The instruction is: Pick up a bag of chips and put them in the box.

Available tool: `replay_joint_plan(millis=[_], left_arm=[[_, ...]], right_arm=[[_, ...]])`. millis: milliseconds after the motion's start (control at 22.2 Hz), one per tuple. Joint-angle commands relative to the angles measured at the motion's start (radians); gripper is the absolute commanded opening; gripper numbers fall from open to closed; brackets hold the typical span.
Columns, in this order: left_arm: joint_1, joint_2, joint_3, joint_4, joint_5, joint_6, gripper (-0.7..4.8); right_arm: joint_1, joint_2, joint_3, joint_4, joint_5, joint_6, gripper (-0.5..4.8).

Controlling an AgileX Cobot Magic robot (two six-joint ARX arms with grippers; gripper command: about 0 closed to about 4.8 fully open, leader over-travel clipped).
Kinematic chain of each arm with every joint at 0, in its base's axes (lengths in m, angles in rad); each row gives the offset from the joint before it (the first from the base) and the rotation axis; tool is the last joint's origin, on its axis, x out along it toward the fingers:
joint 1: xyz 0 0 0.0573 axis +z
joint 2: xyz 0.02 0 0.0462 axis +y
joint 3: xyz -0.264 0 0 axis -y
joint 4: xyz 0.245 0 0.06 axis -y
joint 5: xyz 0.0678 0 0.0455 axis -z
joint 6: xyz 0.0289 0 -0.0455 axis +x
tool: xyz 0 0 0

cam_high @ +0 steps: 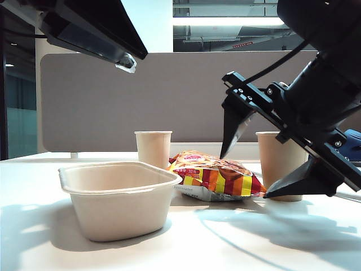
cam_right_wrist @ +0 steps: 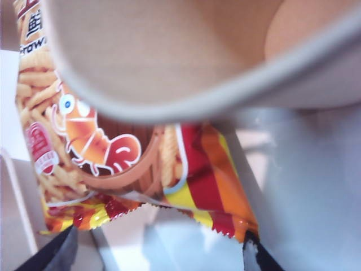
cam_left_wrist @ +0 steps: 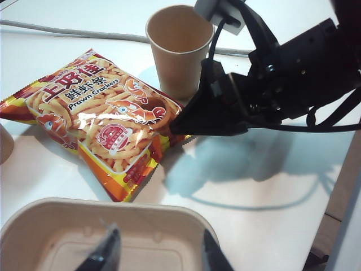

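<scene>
Nearest the exterior camera, the box [cam_high: 118, 197] is sitting on the white table [cam_high: 237, 243], toward its front edge and left of centre. Behind it, the bag of chips [cam_high: 217, 179] is lying flat between two paper cups [cam_high: 153, 148], further back on the table. The right gripper [cam_high: 245, 169] is hanging over the bag's right end with its two black fingers spread wide; one fingertip is pointing down above the bag, the other is sitting low beside the bag's right corner, and neither is gripping anything. The left arm is showing only along the upper left.

From the left wrist, the left gripper [cam_left_wrist: 155, 254] is hovering over the box [cam_left_wrist: 67, 237] with its jaws parted and nothing between them. The bag of chips [cam_left_wrist: 98, 121] is lying beyond the box, well apart from these jaws, with the right gripper [cam_left_wrist: 192, 121] at its far corner beside a cup [cam_left_wrist: 179, 48].

From the right wrist, the right gripper [cam_right_wrist: 155, 257] is standing wide open, with the sealed edge of the bag of chips [cam_right_wrist: 130, 164] lying between and ahead of its fingertips [cam_right_wrist: 56, 257]. A cup rim [cam_right_wrist: 169, 107] is blocking much of the picture.
</scene>
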Motion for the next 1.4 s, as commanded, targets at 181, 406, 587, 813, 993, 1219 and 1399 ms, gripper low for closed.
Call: replay_joint_plan(millis=[181, 406, 587, 813, 993, 1219, 1399], left_arm=[[0.000, -0.002, 0.004, 0.002, 0.006, 0.026, 1.84], [0.000, -0.002, 0.004, -0.001, 0.006, 0.034, 1.84], [0.000, -0.002, 0.004, -0.001, 0.006, 0.042, 1.84], [0.000, -0.002, 0.004, -0.001, 0.006, 0.043, 1.84], [0.000, -0.002, 0.003, -0.006, 0.006, 0.043, 1.84], [0.000, -0.002, 0.004, -0.008, 0.006, 0.043, 1.84], [0.000, -0.002, 0.004, -0.008, 0.006, 0.042, 1.84]], right_arm=[[0.001, -0.002, 0.003, 0.000, 0.010, -0.026, 3.71], [0.001, -0.002, 0.003, -0.024, 0.018, -0.037, 3.71], [0.001, -0.002, 0.003, -0.059, 0.036, -0.053, 3.71], [0.001, -0.002, 0.003, -0.043, 0.058, -0.055, 3.71], [0.001, -0.002, 0.003, -0.020, 0.080, -0.055, 3.71], [0.000, -0.001, 0.003, -0.003, 0.101, -0.054, 3.70], [0.000, 0.029, 0.003, 0.074, 0.097, -0.050, 3.70]])
